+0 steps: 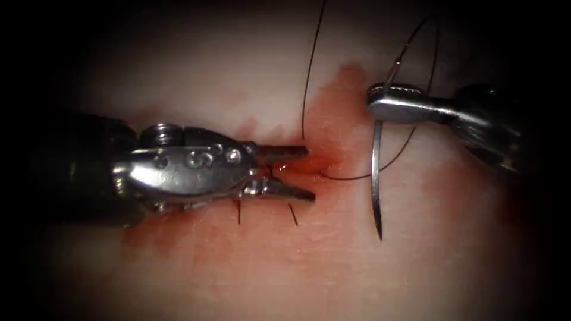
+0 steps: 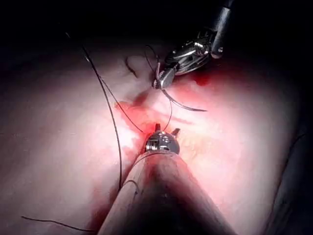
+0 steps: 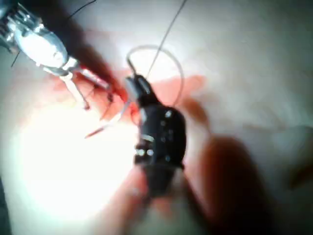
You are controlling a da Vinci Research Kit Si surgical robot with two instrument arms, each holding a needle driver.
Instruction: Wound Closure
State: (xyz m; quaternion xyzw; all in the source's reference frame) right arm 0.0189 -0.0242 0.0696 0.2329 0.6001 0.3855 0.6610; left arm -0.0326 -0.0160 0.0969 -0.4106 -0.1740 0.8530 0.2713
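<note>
The tissue (image 1: pixel 333 261) has its cut (image 1: pixel 315 168) wet with red fluid. My left tool (image 1: pixel 310 173) lies over the cut from the left, jaws open and holding nothing; it is also the tool (image 2: pixel 167 130) nearer in the left wrist view. My right tool (image 1: pixel 372 100) is shut on the curved needle (image 1: pixel 375 178) toward its tail end. The needle hangs free of the tissue, right of the cut, point down. Thread (image 1: pixel 410 134) loops from the needle's tail back into the cut. The right tool (image 2: pixel 160 82) and needle (image 2: pixel 186 106) also appear in the left wrist view.
A second strand of thread (image 1: pixel 309 65) rises from the cut out of the picture's top. Two short cut ends of thread (image 1: pixel 292 214) stick up from the tissue below the left tool's jaws. Red fluid (image 1: pixel 339 101) stains the tissue up toward the right tool.
</note>
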